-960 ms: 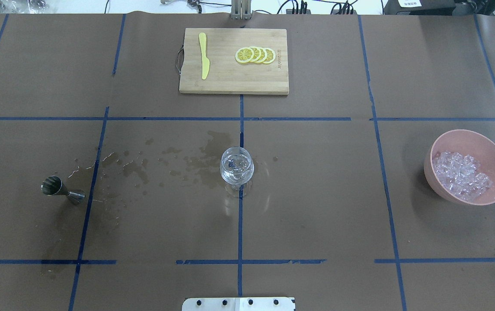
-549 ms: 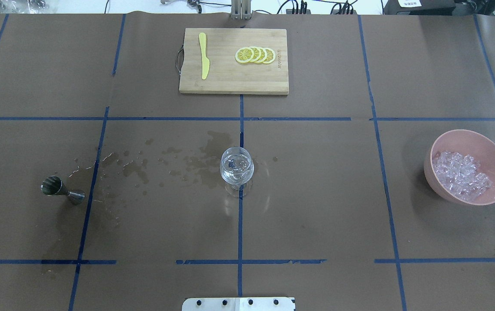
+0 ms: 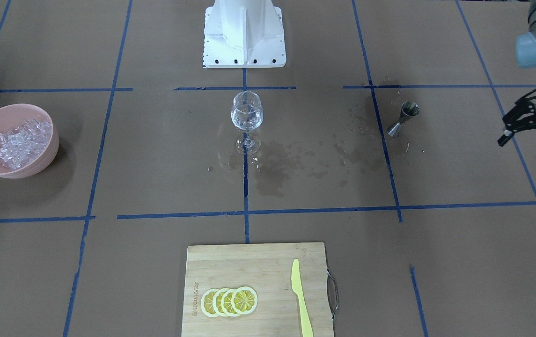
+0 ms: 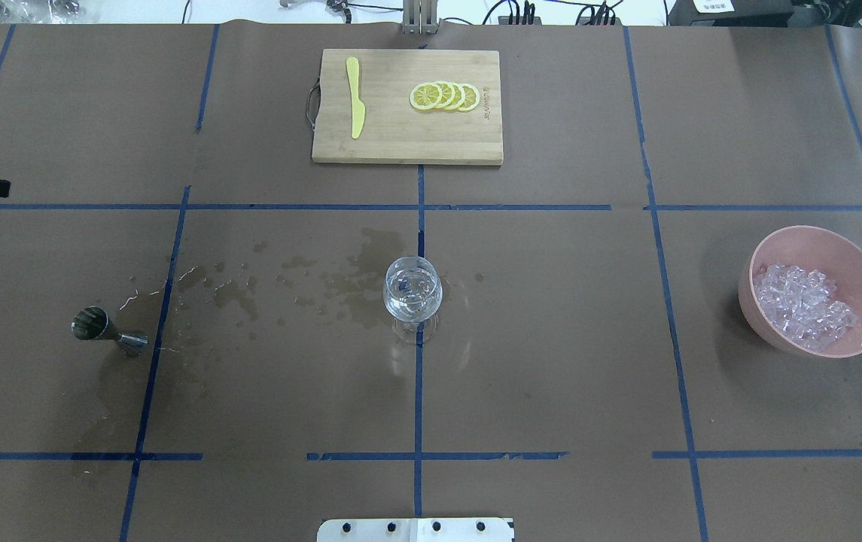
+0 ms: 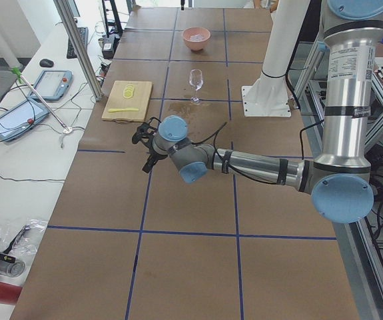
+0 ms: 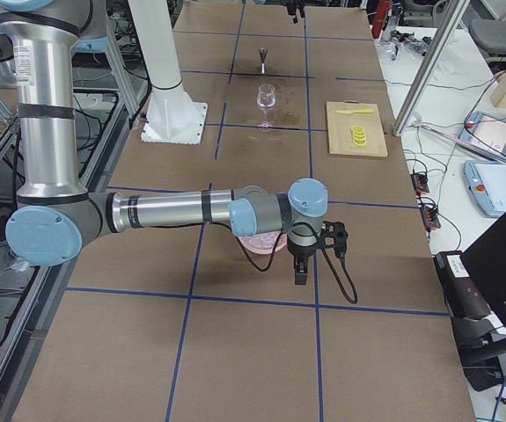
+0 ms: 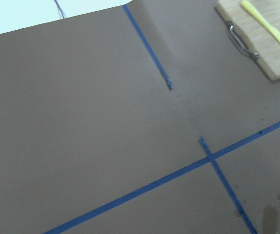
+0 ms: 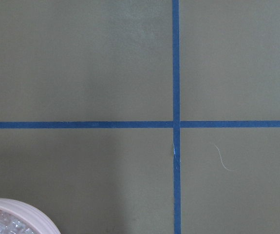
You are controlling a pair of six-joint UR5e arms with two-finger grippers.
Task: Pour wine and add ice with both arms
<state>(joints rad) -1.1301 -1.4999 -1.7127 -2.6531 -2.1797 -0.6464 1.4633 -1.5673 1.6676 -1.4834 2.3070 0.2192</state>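
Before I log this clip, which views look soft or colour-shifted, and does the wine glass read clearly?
Left wrist view: soft all over, cutting board edges smeared. Right wrist view: sharp, but the brown paper reads greenish; pink bowl cropped at the corner. Overhead view: even light, wine glass shows mostly as glints.

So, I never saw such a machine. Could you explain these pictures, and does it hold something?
This is a robot: a left arm and a right arm on a white base. Two cameras look down at the table, two look along it from its ends, and one sits on each wrist. On the brown paper are a stemmed glass, a small metal measuring cup, a pink bowl of ice, and a wooden board with lemon slices and a yellow knife. The left gripper is open and empty. The right gripper hangs near the bowl; I cannot tell whether it is open.
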